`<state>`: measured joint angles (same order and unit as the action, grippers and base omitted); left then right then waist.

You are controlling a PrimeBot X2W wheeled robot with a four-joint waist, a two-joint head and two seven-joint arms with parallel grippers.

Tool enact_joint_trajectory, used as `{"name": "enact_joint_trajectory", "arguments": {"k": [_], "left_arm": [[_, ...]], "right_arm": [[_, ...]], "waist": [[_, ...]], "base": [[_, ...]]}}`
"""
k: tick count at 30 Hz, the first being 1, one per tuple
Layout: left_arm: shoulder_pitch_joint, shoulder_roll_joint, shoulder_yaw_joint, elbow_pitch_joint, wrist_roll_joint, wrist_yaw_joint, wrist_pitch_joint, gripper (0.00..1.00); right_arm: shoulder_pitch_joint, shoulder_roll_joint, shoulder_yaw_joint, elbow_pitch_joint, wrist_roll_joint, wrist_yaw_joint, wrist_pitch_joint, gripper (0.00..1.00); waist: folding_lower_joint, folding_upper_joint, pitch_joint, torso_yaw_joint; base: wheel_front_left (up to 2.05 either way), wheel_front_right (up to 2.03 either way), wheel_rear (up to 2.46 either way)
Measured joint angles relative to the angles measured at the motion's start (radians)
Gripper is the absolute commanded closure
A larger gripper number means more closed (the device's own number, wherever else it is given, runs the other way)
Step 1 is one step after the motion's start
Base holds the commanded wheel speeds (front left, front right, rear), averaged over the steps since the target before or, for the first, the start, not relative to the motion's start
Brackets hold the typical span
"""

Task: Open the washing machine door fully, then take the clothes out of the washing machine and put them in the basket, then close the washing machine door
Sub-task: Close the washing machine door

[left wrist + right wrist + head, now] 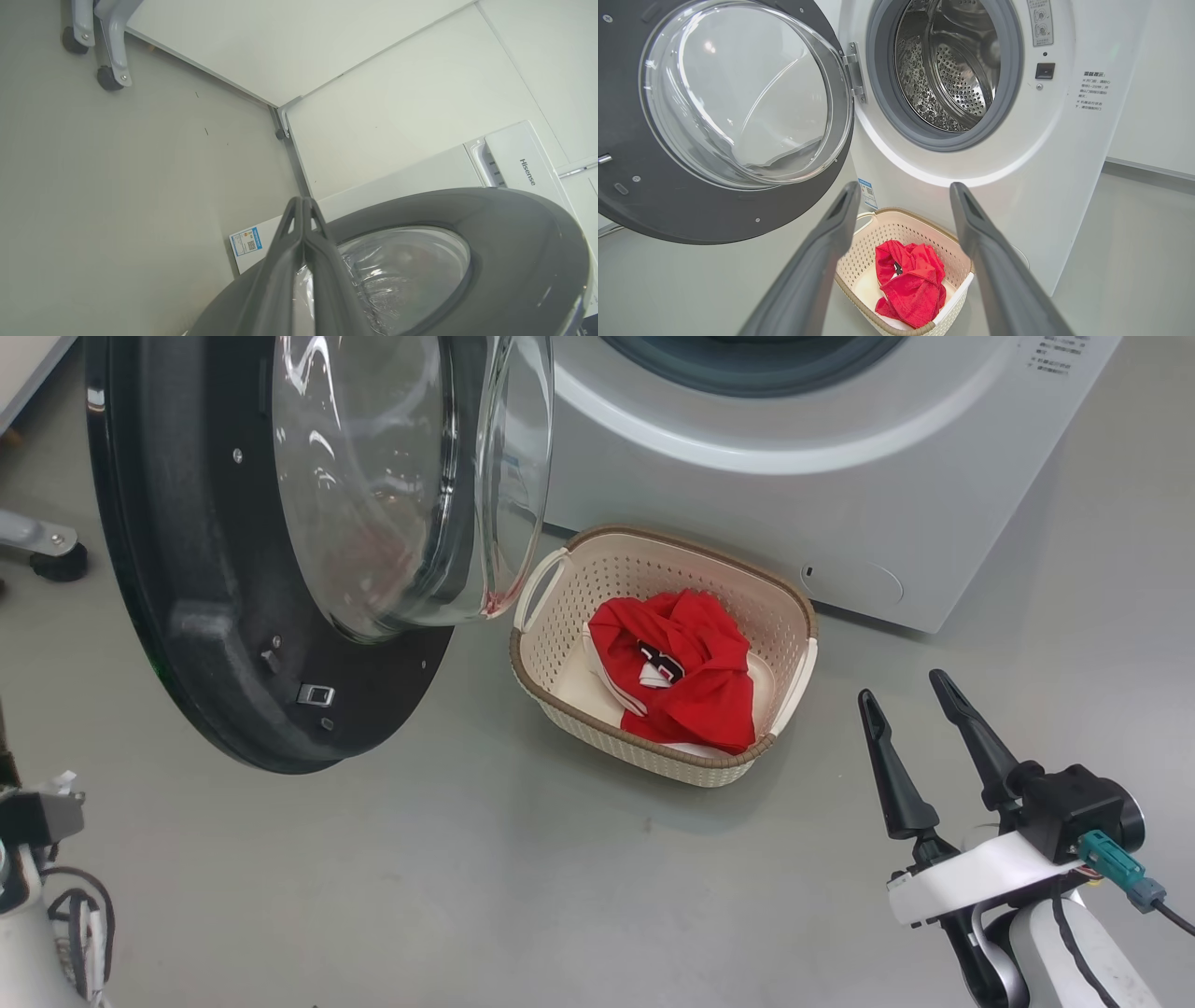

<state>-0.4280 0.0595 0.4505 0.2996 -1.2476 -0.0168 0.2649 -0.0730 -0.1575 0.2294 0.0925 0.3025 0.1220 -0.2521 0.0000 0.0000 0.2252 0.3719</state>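
Smooth grey floor all round, white wall panels behind. Standing on it, washing machine, mouth open, steel drum showing bare metal. Swung wide on hinge, washing machine door, inner side and bulging glass bowl turned toward the head camera. Just in front of the machine, basket, with clothes heaped inside: red, with a scrap of black-and-white lettering. Empty and spread wide, right end effector, hovering over the floor to the right of the basket, apart from it. Pinched fully together and holding nothing, left end effector, lying over the door's outer face; touching it or just clear of it, hard to tell from that angle. Judging by this, unloading done, only the closing to do. Door rigid, probably fairly heavy, free to turn about the hinge, so better pushed than gripped. Glossy rim likely slippery and too thick to pinch; glass bowl best left alone. Sensible contact: outer rim on the side far from the hinge, for most leverage, pressed steadily with closed fingers right through to a firm shut. Basket handle close under the door's sweep, so worth watching for a snag. Clothes soft and light, needing no further handling.
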Motion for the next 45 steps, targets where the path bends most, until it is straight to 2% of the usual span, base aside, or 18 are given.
{"name": "enact_joint_trajectory", "arguments": {"k": [8, 13, 27, 45], "left_arm": [[-0.037, -0.009, 0.055, 0.014, -0.14, 0.105, 0.127, 1.0], [-0.049, -0.011, 0.066, 0.017, -0.225, 0.126, 0.217, 1.0], [-0.054, -0.021, 0.025, 0.003, -0.338, 0.136, 0.413, 1.0], [0.001, -0.026, -0.06, -0.083, -0.374, 0.136, 0.57, 1.0]], "right_arm": [[-0.001, 0.0, 0.005, 0.0, 0.0, 0.0, 0.0, 0.0], [-0.001, 0.0, 0.006, 0.0, 0.0, 0.0, 0.0, 0.0], [-0.002, 0.0, -0.004, 0.0, 0.0, 0.0, 0.0, 0.0], [-0.007, 0.003, -0.014, 0.0, 0.0, 0.0, 0.0, 0.0]], "waist": [[0.0, 0.0, -0.002, -0.012], [0.0, 0.0, 0.003, -0.019], [0.0, 0.0, 0.014, -0.032], [0.0, 0.0, 0.018, -0.035]], "base": [[0.0, 0.0, 0.0], [0.0, 0.0, 0.0], [0.0, 0.0, 0.0], [0.0, 0.0, 0.0]]}}
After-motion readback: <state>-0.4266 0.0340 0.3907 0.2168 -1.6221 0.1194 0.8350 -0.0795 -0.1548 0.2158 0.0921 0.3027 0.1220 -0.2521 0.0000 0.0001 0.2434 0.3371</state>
